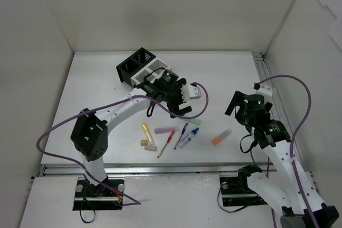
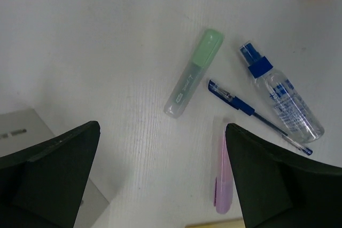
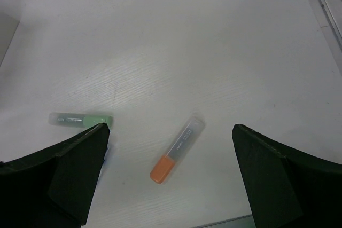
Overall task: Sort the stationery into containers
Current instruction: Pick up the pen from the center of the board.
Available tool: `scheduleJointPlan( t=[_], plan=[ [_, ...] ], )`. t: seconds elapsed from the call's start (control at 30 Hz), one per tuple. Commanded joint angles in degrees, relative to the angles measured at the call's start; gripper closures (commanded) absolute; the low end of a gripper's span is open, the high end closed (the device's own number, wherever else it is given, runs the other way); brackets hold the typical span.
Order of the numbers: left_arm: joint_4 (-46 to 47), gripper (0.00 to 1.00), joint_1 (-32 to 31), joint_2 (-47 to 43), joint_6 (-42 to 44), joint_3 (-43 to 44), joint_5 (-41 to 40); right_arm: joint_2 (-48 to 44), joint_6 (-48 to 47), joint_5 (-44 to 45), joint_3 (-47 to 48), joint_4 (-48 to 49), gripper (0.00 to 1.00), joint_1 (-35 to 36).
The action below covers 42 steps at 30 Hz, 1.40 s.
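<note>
The stationery lies in a loose group near the table's front: yellow marker, pink marker, red pen, blue pen, clear bottle, green-capped marker, orange marker and two beige erasers. The black container and white container stand side by side at the back. My left gripper is open and empty above the green-capped marker and pink marker. My right gripper is open and empty above the orange marker.
The enclosure's white walls surround the table. A metal rail runs along the right edge. Purple cables loop from both arms. In the left wrist view the blue pen and the bottle lie beside the green-capped marker.
</note>
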Motion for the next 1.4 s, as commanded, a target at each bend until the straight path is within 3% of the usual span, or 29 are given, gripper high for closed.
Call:
scheduleJointPlan(
  t=[0.0, 0.17, 0.37, 0.5, 0.97, 1.3, 1.37],
  plan=[
    [-5.68, 0.00, -3.08, 4.79, 7.79, 8.35, 0.58, -2.59, 0.44, -1.21, 1.59, -0.13, 0.02, -2.62],
    [-10.60, 0.00, -5.72, 15.33, 9.90, 19.51, -1.01, -3.30, -0.08, -2.70, 1.15, -0.74, 0.02, -3.60],
    [-11.22, 0.02, -6.87, 20.88, 12.72, 22.87, -2.59, -2.16, -0.53, -3.23, 1.41, -1.18, 0.02, -3.77],
    [-9.82, 0.02, -7.40, 22.65, 12.98, 23.31, -2.42, -1.19, -0.79, -3.58, 1.58, -1.27, 0.02, -3.86],
    [-0.77, 0.22, -7.40, 26.51, 11.32, 20.24, -0.48, -0.22, -1.32, -4.28, 1.59, -1.18, 0.02, -3.95],
    [-2.43, 0.26, -7.92, 27.31, 12.80, 18.31, -0.74, -1.01, -1.32, -4.64, 1.32, -1.18, 0.02, -4.04],
    [-1.82, 0.30, -8.45, 27.39, 12.46, 18.04, -1.45, -0.84, -1.32, -4.72, 1.32, -1.18, 0.02, -3.86]
  ],
)
